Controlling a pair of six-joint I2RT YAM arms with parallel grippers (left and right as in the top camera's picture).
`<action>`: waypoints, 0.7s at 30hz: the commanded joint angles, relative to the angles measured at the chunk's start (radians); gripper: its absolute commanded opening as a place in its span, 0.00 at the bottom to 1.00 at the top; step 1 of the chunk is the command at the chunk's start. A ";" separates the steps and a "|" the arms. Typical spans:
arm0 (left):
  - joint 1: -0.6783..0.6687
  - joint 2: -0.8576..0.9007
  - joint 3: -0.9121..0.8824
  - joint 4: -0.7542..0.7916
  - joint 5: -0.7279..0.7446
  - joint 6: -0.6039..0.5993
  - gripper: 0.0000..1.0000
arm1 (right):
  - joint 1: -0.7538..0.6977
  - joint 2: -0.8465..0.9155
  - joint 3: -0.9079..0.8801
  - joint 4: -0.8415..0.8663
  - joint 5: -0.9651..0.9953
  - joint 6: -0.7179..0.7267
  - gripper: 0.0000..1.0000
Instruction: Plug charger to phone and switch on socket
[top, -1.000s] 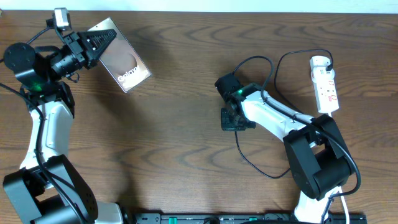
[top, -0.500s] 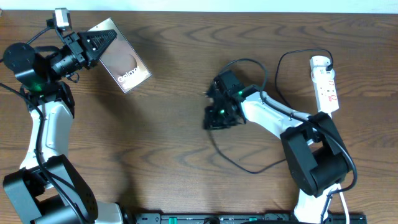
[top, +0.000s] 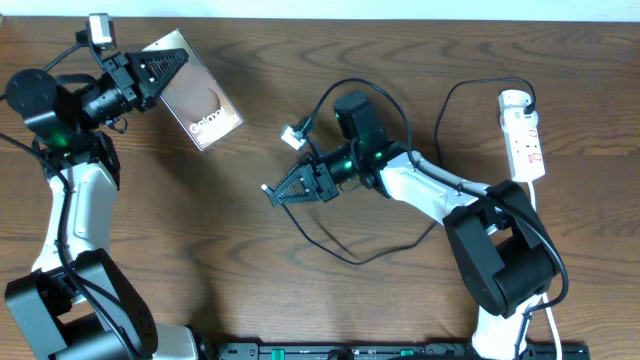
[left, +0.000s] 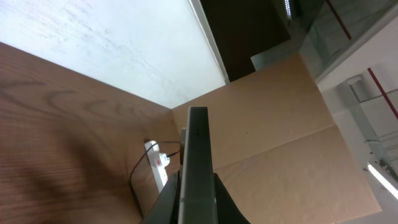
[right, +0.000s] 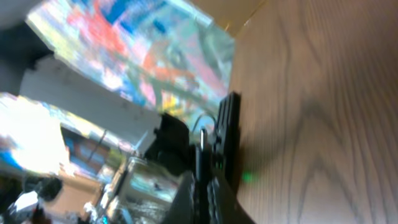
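Observation:
The phone (top: 207, 106), a bronze slab with white lettering, is held tilted above the table at the far left by my left gripper (top: 180, 62), which is shut on its top edge. In the left wrist view the phone (left: 198, 158) shows edge-on between the fingers (left: 198, 211). My right gripper (top: 277, 191) is at mid-table, pointing left, and is shut on the charger's tip. The black charger cable (top: 345, 258) trails in loops behind it. The right wrist view is blurred, with the fingers (right: 205, 190) closed round a thin tip. The white socket (top: 523, 134) lies at the far right.
The socket also shows far off in the left wrist view (left: 159, 167), with its cable beside it. A loop of cable (top: 372, 85) arches over the right arm. The wooden table (top: 300, 290) fills the overhead view, with a black rail along its front edge.
My right gripper has swung left and turned to point left, dragging the charger cable with it. The left arm and the phone have not moved.

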 joint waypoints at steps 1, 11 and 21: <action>0.004 -0.017 0.019 0.013 0.008 0.017 0.07 | 0.004 -0.005 0.008 0.162 -0.063 0.208 0.01; -0.010 -0.017 0.019 -0.006 -0.037 0.016 0.07 | -0.002 -0.005 0.008 0.636 0.096 0.665 0.01; -0.119 -0.017 0.019 -0.005 -0.145 0.020 0.07 | -0.010 -0.005 0.008 0.679 0.219 0.821 0.01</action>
